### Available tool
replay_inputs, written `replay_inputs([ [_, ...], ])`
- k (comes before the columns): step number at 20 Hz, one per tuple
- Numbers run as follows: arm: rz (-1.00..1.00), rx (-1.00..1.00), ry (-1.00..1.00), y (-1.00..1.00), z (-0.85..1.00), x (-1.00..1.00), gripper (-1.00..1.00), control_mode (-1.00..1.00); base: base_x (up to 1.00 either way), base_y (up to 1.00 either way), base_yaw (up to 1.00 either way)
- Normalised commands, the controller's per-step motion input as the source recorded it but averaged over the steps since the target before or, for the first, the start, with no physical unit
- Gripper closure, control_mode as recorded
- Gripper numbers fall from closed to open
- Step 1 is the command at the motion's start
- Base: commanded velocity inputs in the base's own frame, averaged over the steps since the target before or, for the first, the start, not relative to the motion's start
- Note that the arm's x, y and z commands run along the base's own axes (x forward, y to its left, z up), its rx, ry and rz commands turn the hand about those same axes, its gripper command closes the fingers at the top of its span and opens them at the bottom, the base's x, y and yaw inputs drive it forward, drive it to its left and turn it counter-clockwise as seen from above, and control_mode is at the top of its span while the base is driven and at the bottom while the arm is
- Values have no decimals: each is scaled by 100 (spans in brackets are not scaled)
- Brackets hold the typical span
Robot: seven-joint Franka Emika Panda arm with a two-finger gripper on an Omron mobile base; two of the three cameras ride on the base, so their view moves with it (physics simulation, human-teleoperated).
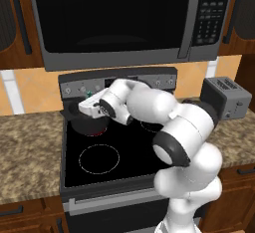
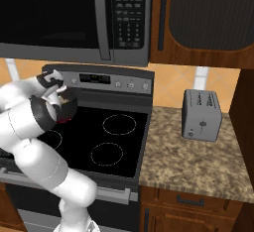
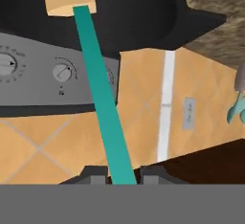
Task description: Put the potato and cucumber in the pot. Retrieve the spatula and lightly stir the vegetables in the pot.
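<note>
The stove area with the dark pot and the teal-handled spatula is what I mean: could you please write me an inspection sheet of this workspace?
Surface: black glass cooktop with ring-marked burners, set between speckled brown granite counters.
Job's things: round dark pot on the rear left burner; slim spatula with teal handle and tan blade, blade end over the pot's dark inside. Potato and cucumber: cannot tell, pot's contents hidden.
Clutter: grey metal toaster on the right counter.
Grippers: two-finger gripper shut on the spatula handle, above the pot.
Cables: nothing seen.
Surroundings: dark microwave overhead, wooden cabinets, orange tiled backsplash, grey stove panel with knobs.
</note>
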Motion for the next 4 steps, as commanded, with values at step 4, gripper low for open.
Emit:
replay_inputs([
  [4,0,15,0,28,31,-23,100,-100,0,0,0],
])
